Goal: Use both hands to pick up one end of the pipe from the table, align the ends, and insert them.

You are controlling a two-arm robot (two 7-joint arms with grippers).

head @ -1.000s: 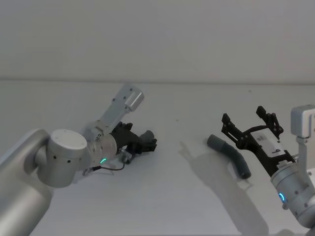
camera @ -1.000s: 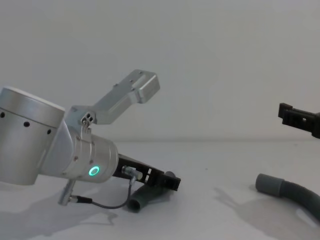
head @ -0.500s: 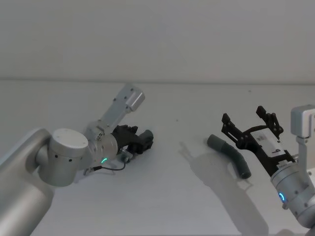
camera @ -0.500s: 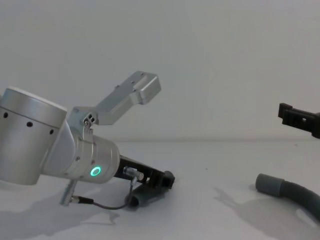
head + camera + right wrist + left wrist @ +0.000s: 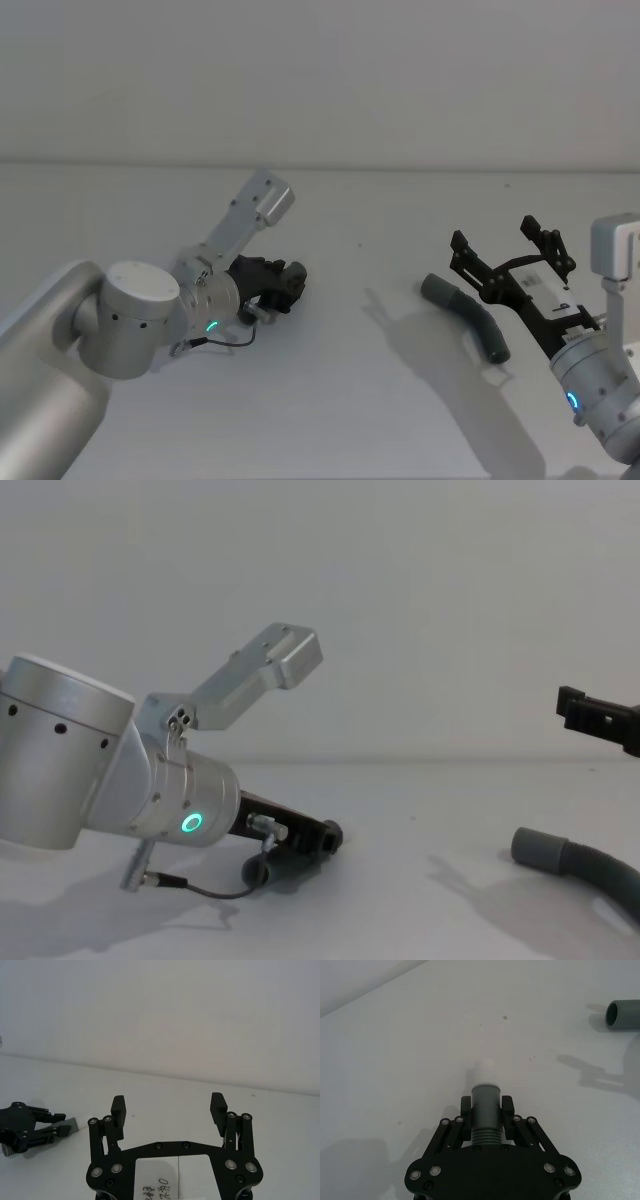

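The left arm (image 5: 60, 345) comes in from the lower left of the head view. Its thick silver wrist (image 5: 200, 298), lit by a green ring, is angled low toward the middle of the frame, and the left gripper (image 5: 284, 281) at its tip has its black fingers (image 5: 465, 1110) drawn in tight against both sides of the short tube (image 5: 485, 1115). The right arm (image 5: 605, 400) rises from the lower right corner with the right gripper (image 5: 505, 245) held aloft and tilted toward the upper left, its notched fingers (image 5: 118, 1106) spread wide apart.
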